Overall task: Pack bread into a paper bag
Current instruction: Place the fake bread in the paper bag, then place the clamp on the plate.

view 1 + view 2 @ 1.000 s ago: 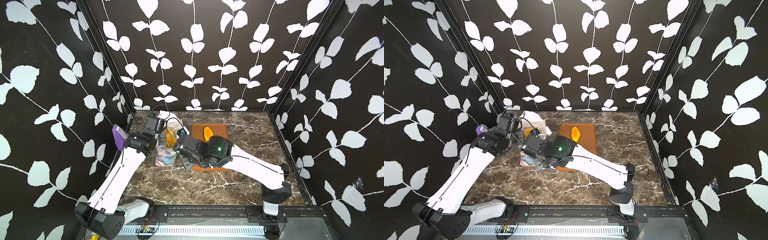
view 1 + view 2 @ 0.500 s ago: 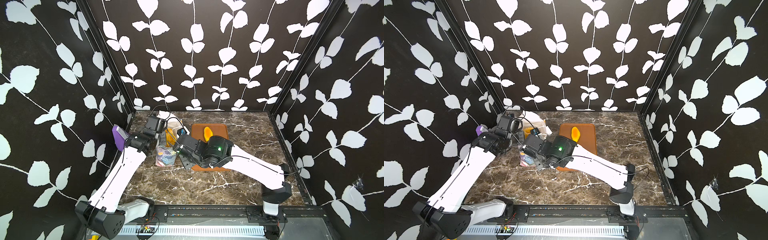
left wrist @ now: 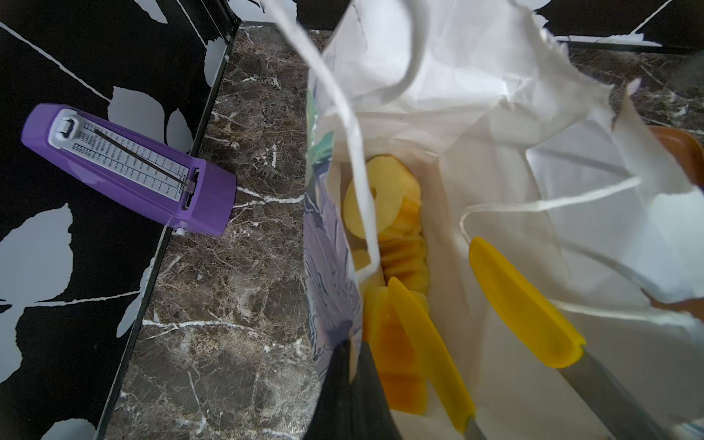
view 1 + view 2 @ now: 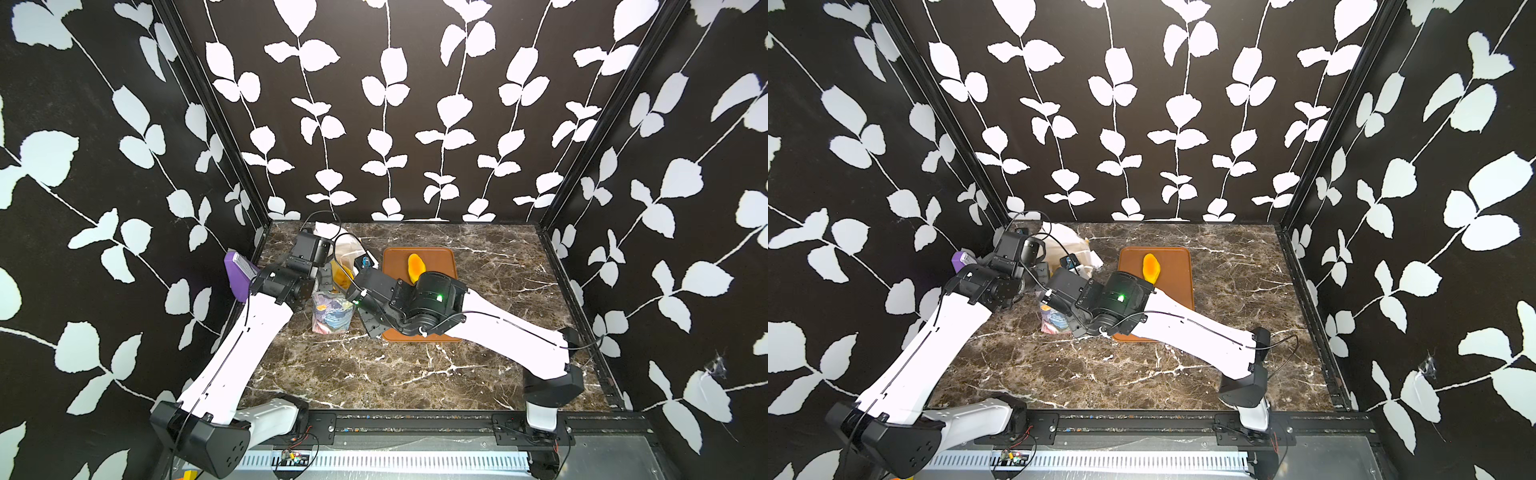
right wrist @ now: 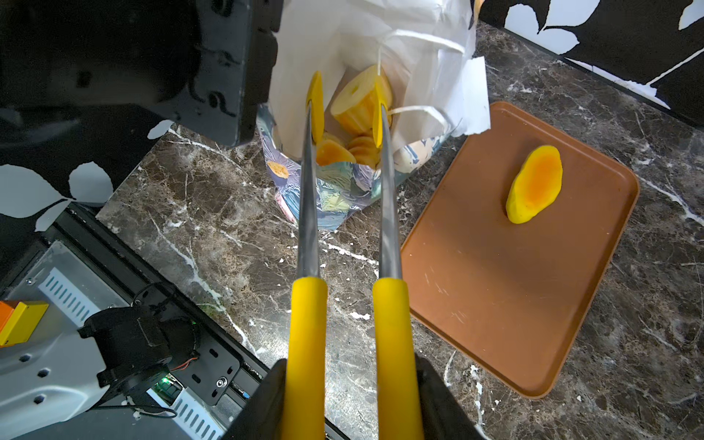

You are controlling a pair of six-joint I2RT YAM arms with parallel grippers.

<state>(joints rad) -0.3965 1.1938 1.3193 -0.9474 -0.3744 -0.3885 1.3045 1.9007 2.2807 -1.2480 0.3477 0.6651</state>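
Observation:
The paper bag (image 4: 332, 318) (image 5: 331, 190) stands open on the marble, left of the brown tray (image 5: 495, 274). My left gripper (image 3: 352, 354) is shut on the bag's near rim. My right gripper (image 5: 348, 396) is shut on the yellow handles of the tongs (image 5: 308, 213). Their yellow tips (image 3: 522, 301) reach into the bag, spread apart with nothing gripped. Inside the bag lie the ring-shaped bundt (image 3: 388, 190), a ridged loaf (image 3: 405, 255) and another loaf (image 3: 396, 365). One oval bun (image 4: 414, 266) (image 5: 535, 184) lies on the tray's far part.
A purple box (image 3: 125, 167) (image 4: 239, 272) leans against the left wall, close to the bag. The bag's cord handles (image 3: 354, 152) hang across its mouth. Patterned walls close in the left, back and right; a metal rail (image 4: 415, 424) runs along the front edge.
The tongs have eased slightly wider in my right gripper's hold. Both arms stay at the bag, hardly moved.

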